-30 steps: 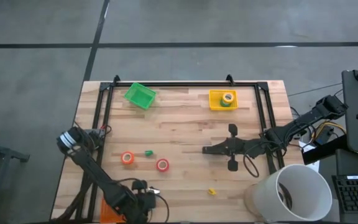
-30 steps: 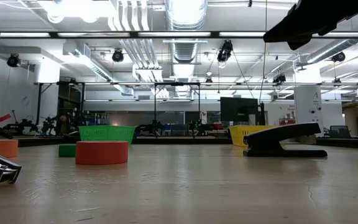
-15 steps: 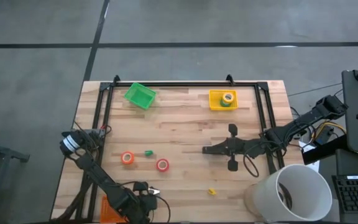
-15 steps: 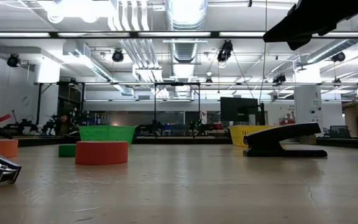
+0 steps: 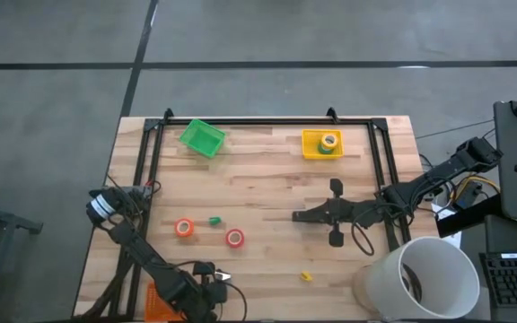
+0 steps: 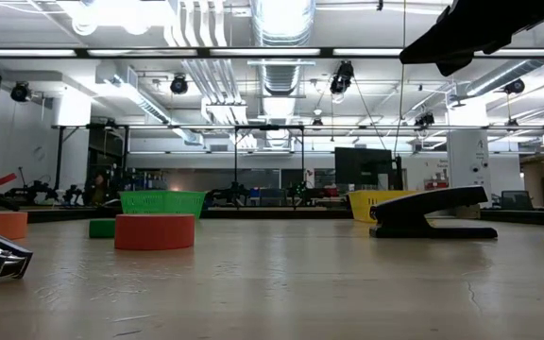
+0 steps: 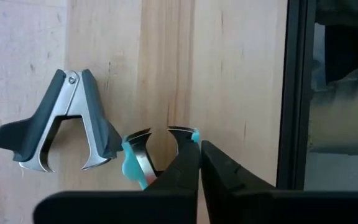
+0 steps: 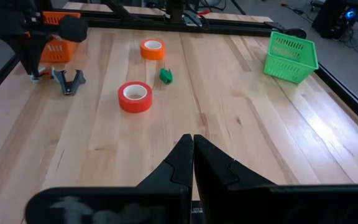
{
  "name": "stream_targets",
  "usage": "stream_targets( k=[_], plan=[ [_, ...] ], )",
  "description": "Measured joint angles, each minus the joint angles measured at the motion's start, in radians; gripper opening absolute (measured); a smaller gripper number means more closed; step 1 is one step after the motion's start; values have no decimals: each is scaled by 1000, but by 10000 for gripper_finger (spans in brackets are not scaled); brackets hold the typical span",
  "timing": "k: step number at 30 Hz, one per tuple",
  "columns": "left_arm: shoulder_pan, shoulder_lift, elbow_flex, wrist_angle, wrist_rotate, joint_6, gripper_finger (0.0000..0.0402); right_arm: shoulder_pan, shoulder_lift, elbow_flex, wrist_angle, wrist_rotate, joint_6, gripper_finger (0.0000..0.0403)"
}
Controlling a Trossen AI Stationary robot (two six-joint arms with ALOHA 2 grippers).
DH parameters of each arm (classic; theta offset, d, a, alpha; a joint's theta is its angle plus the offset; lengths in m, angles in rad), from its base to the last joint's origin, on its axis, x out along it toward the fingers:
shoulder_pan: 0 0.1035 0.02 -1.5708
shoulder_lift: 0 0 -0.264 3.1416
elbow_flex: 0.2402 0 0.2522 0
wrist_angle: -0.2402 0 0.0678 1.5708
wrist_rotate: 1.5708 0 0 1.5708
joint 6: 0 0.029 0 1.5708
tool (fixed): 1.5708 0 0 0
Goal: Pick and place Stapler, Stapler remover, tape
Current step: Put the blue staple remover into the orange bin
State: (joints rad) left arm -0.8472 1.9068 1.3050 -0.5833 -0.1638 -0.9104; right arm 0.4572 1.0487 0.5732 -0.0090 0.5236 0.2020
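Down at the table's near left corner, the left gripper (image 7: 197, 163) has its fingers clenched together right over a teal-handled staple remover (image 7: 143, 163), whose metal claws show just past the fingertips. Just beside it lies a second, dark staple remover (image 7: 58, 121), lying flat on the wood (image 5: 267, 179), apart from the fingers. A black frame rail (image 7: 296, 93) runs close along the other side of the gripper, and an orange basket (image 8: 59, 45) sits right behind the arm. Out in the middle are a red tape roll (image 5: 234, 238), an orange tape roll (image 5: 184, 228) and a small green block (image 5: 214, 220). The right gripper (image 8: 192, 163) hovers pinched shut and empty at mid-table on the right, with the black stapler (image 6: 430, 213) on the wood nearby. A green basket (image 5: 202, 138) and a yellow bin (image 5: 311, 144) holding a green roll sit at the far edge.
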Motion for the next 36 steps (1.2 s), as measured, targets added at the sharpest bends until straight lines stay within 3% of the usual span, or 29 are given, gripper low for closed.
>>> stream_targets(
  k=[7, 20, 27, 30, 36],
  plan=[
    [4, -13, 40, -62, 16, -2, 3, 0, 0, -2, 0, 0, 0, 8],
    [4, -25, 273, -433, -12, -11, 1, 1, 0, -2, 1, 0, 0, 8],
    [-37, -27, 366, -602, 82, -177, 1, 1, 0, -6, 0, 0, -1, 8],
    [-72, -28, 367, -597, 151, -263, 2, 0, 0, -7, 0, 0, -4, 8],
    [-125, -28, 314, -612, 174, -390, 5, 0, 0, -7, 1, 0, -4, 8]
  ],
)
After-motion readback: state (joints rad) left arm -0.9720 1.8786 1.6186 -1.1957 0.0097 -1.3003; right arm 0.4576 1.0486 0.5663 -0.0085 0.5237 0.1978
